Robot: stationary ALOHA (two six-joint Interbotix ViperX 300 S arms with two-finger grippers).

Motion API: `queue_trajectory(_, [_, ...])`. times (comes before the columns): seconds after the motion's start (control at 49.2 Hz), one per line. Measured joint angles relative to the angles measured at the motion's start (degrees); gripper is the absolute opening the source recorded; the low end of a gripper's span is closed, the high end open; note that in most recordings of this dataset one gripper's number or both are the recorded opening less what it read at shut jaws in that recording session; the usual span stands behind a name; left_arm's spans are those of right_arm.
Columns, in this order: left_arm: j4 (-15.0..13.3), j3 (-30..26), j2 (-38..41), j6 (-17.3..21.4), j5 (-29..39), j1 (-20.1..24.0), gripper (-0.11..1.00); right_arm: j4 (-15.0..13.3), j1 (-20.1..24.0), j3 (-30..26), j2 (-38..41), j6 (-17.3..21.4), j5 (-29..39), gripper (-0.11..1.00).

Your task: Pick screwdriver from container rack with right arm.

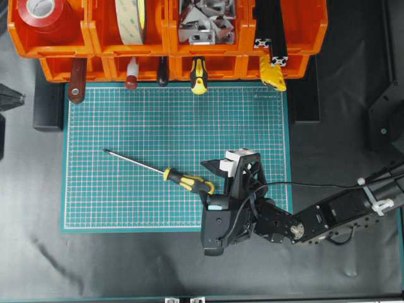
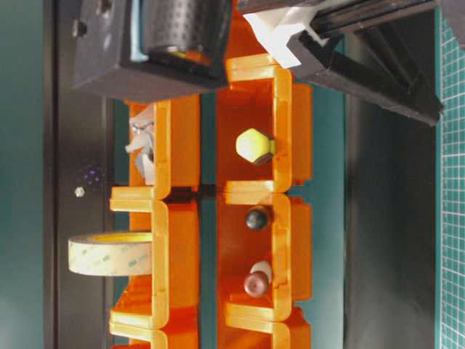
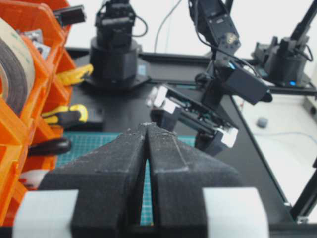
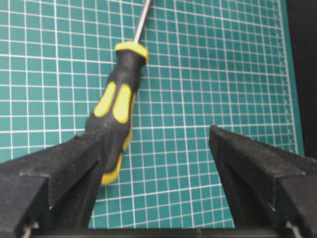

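Observation:
The screwdriver with the chunky yellow-and-black handle lies flat on the green mat, its silver shaft pointing to the upper left. My right gripper is open and empty just right of the handle's butt end. In the right wrist view the handle runs up from the left finger, which hides part of it. The space between the fingers shows bare mat. The orange container rack spans the back. My left gripper is shut and empty at the far left.
A smaller yellow-and-black screwdriver, red-handled tools and a yellow tool stick out of the rack's lower bins. The upper bins hold a red tape roll, a beige tape roll, metal brackets and black bars.

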Motion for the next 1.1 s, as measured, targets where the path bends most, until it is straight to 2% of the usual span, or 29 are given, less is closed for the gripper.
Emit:
queue_trajectory(0.183, [0.0,0.0,0.0,0.0,0.09,0.0,0.0,0.09,0.0,0.0,0.0,0.09,0.97,0.76])
queue_trajectory(0.549, [0.0,0.0,0.0,0.0,0.97,-0.09,0.0,0.18,2.81,1.67,-5.19,0.09,10.99,0.76])
queue_trajectory(0.854, [0.0,0.0,0.0,-0.09,4.13,-0.09,0.0,0.26,2.81,6.77,-11.78,0.35,12.22,0.76])
queue_trajectory(1.098, [0.0,0.0,0.0,-0.09,4.31,0.0,0.0,0.7,2.81,7.47,-12.74,0.35,12.22,0.76])
